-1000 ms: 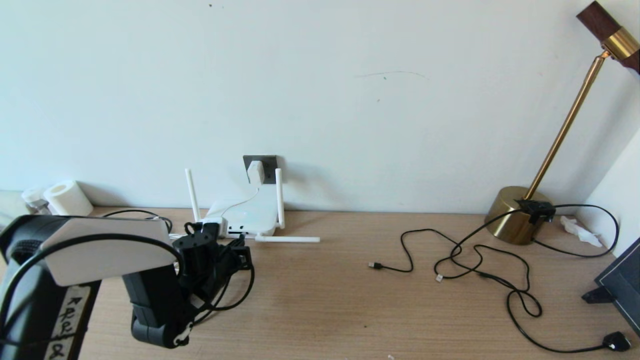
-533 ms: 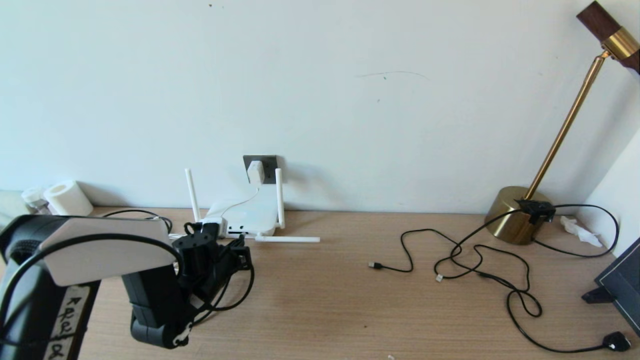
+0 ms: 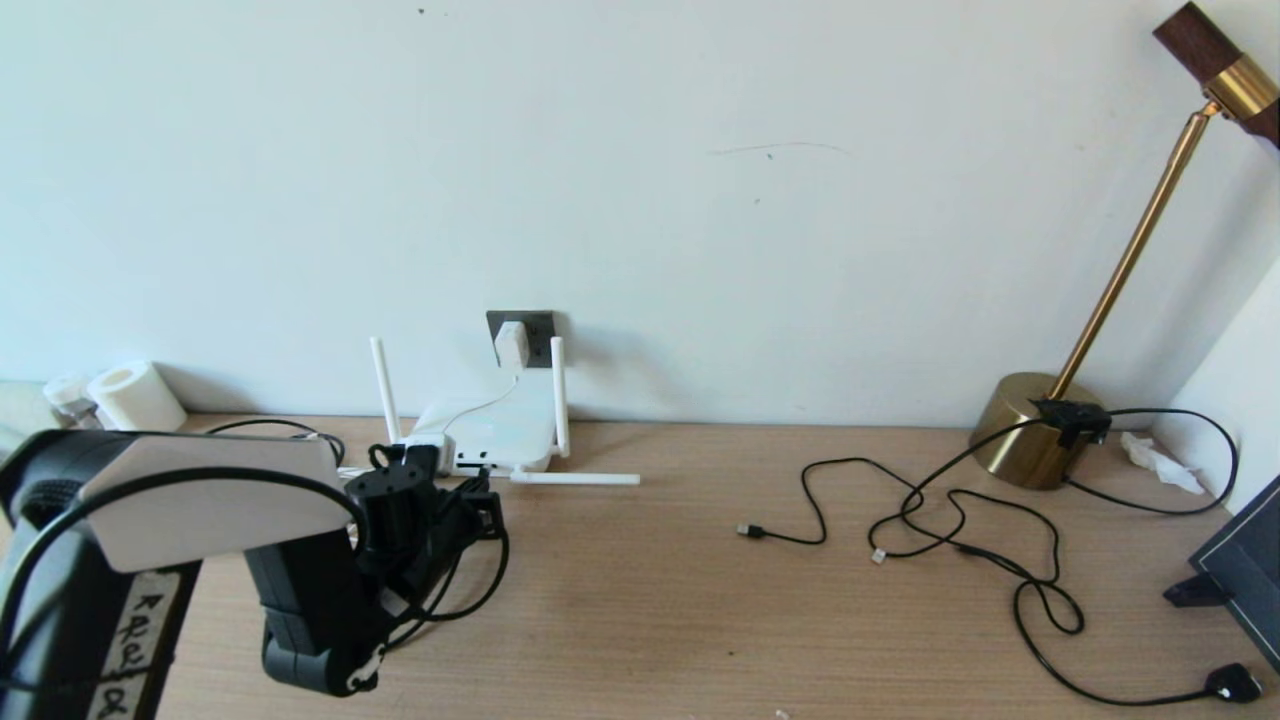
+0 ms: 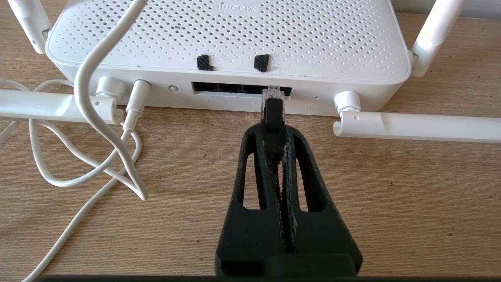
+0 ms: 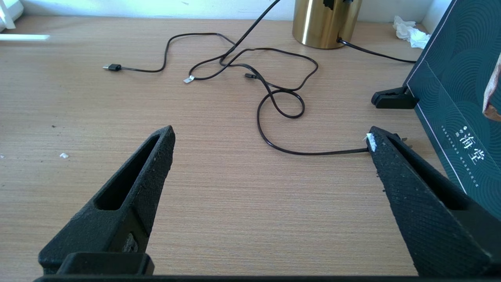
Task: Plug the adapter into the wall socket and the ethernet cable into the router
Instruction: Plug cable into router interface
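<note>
Head view: wood desk (image 3: 700, 600) is running along a white wall (image 3: 700, 200), w/ bare room mid-desk. Left gripper (image 4: 273, 129), jaws clenching the ethernet cable (image 4: 272, 111), is holding its tip at the router (image 4: 235, 39) ports; adapter (image 3: 511, 343) is sitting in the socket (image 3: 535, 325). Right gripper (image 5: 270, 141) is hanging w/ jaws released.

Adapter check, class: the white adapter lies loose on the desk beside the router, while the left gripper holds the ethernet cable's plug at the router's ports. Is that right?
One detail is wrong. The head view shows the adapter plugged into the wall socket, not loose on the desk. The rest holds: the left gripper holds the ethernet cable at the ports of the router.
</note>
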Available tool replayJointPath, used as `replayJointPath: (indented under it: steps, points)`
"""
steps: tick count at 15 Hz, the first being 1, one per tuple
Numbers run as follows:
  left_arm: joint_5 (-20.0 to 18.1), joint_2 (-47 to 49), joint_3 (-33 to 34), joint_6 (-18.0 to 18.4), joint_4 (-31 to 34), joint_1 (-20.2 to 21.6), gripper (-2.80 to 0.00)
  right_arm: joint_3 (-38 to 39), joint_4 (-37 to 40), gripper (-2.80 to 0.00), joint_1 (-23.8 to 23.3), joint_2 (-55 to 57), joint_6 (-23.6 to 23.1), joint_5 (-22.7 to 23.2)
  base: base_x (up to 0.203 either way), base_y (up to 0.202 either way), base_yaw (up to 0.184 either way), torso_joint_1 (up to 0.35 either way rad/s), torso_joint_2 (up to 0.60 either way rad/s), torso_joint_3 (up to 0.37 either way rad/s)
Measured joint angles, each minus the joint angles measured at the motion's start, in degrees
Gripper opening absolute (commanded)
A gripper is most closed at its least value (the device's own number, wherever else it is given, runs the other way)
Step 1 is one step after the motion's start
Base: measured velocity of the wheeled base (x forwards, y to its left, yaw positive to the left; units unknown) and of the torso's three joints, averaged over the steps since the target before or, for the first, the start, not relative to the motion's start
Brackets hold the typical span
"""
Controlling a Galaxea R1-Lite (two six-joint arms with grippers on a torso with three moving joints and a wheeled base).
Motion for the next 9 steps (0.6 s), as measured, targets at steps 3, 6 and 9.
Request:
replayJointPath:
  steps: [3,6,9]
  points:
    - [0.0,0.02,-0.16,0.0,0.02,0.02,-2.8,0.0,0.0,0.0,0.0,0.0,0.02,0.0,0.0,0.0,0.0,0.0,0.0,0.0]
    - [0.02,0.02,-0.19,0.0,0.02,0.05,-2.8,0.0,0.0,0.0,0.0,0.0,0.0,0.0,0.0,0.0,0.0,0.0,0.0,0.0]
    - [0.0,0.13,-0.22,0.0,0.0,0.05,-2.8,0.0,0.0,0.0,0.0,0.0,0.01,0.0,0.0,0.0,0.0,0.0,0.0,0.0]
